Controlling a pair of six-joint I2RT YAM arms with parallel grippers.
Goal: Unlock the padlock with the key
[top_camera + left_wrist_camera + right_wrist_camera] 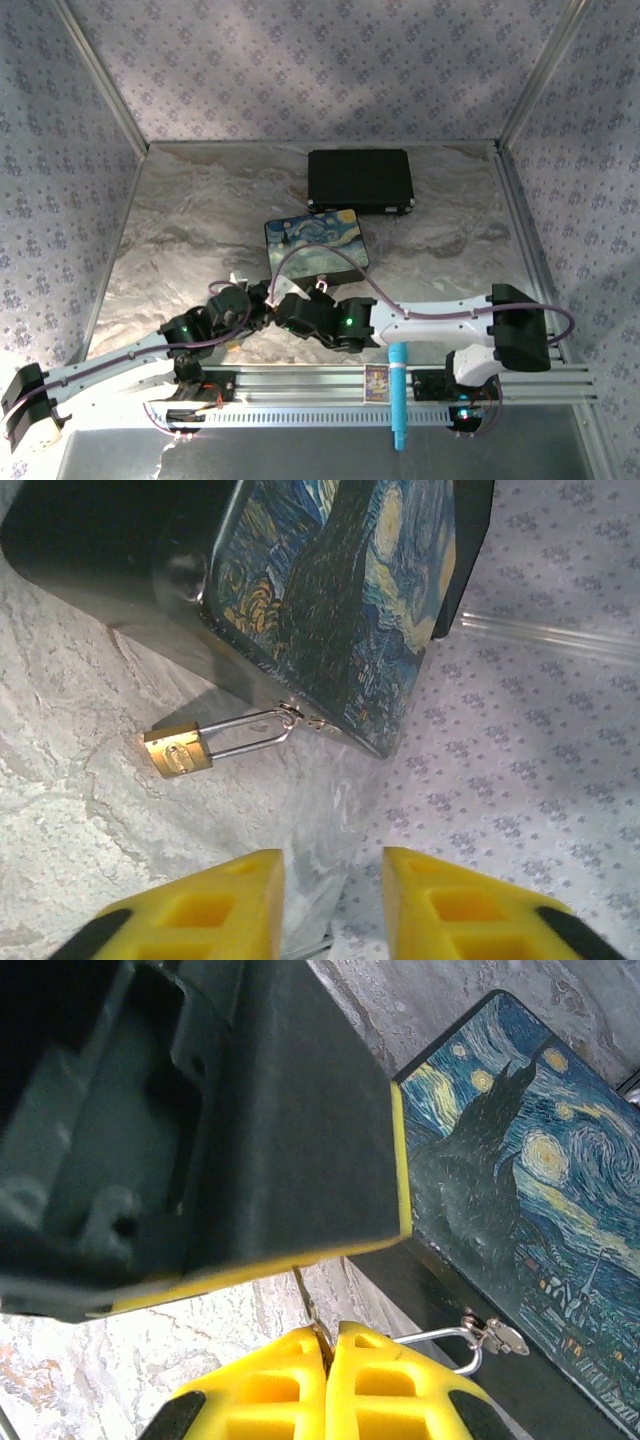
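- Pinching a thin metal sliver that I take for the key [303, 1295], the right gripper [328, 1345] sits at the bottom centre of the right wrist view. Its yellow pads are pressed together, and the sliver pokes up out of the seam.
- The left gripper [333, 880] stands released at the bottom of the left wrist view. Its two yellow fingers [220, 900] are apart, with only marbled table [80, 860] and patterned wall between them and nothing grasped.
- The padlock [178, 750] hangs from the painted box's hasp at centre left of that view, up and left of the left fingers and apart from them.
- Its long axis runs nearly level across the frame: the brass body is at the left end, and the silvery shackle reaches right to the hasp on the painted box [330, 600].
- In the right wrist view the shackle loop and hasp sit just right of the clenched pads, low in the frame, and the brass body is hidden behind them.
- By my judgement the right arm is the nearer one.
- The coming move turns on bringing the key round to the body's free left end, where the keyhole should be; I cannot see the keyhole.
- In the top view both grippers meet just below the painted box, at centre frame.
- Count:
  - one padlock
  - one key
  - one painted box
  - one black case [360, 180] above it
  - one blue pen-like tool [397, 395] on the rail at the bottom
  - two grippers
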